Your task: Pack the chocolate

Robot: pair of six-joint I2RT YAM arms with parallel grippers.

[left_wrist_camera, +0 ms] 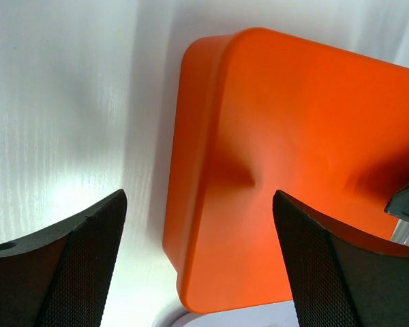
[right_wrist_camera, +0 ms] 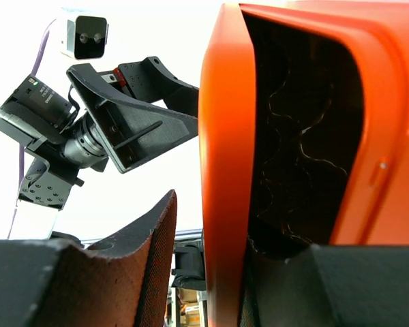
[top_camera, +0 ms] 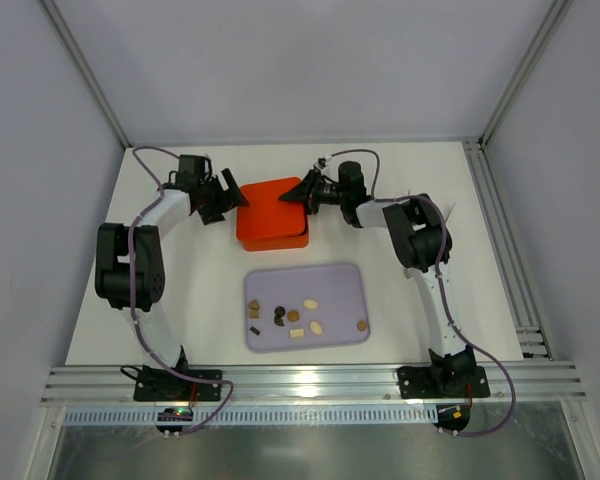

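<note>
My left hand (top_camera: 235, 200) is wide open beside the orange box (top_camera: 270, 222). My right hand (top_camera: 292, 196) loosely straddles the right edge of its lid. Chocolate (top_camera: 293, 315) lies on the near tray (top_camera: 340, 285).

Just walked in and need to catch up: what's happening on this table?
Both arms are at the orange box on the far side. The right gripper straddles the right edge of its lid, where the dark inside shows; the left gripper, open, sits at its left edge. The chocolate pieces lie loose on the lavender tray.
</note>
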